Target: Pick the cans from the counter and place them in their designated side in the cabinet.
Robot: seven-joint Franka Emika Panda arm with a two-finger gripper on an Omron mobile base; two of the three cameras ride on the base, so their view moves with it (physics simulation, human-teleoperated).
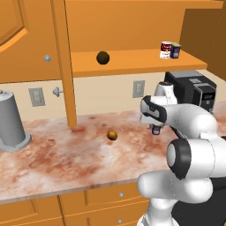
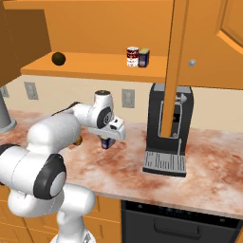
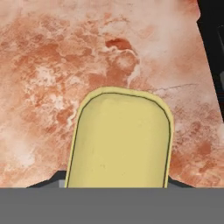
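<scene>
Pincer: I see my pincer [image 2: 107,142] low over the marbled reddish-brown and cream stone counter [image 1: 66,154], clenched on a small dark blue can with a yellowish top [image 2: 106,142]; in the hand view that yellowish top [image 3: 120,140] sits right against the camera.
Held can: from the left base view the dark blue can [image 1: 156,129] peeks out below the white hand, just above the counter; I cannot tell whether its base touches the stone.
Shelf cans: a red-and-white labelled can [image 1: 166,50] and a second dark blue can with a yellowish top [image 1: 175,50] stand upright, just beside each other, towards the right end of the flat orange shelf [image 1: 132,62] of the large orange wooden cabinet [image 1: 31,39].
Shelf, other: a small dark ball [image 1: 103,57] rests on the shelf's left part, well apart from the two cans.
Counter, other: a small brown ball [image 1: 112,135] lies on the stone left of my hand; a tall grey metal cylinder [image 1: 11,121] stands at the far left.
Right side: a black coffee machine [image 2: 168,130] sits on the counter right of the pincer.
</scene>
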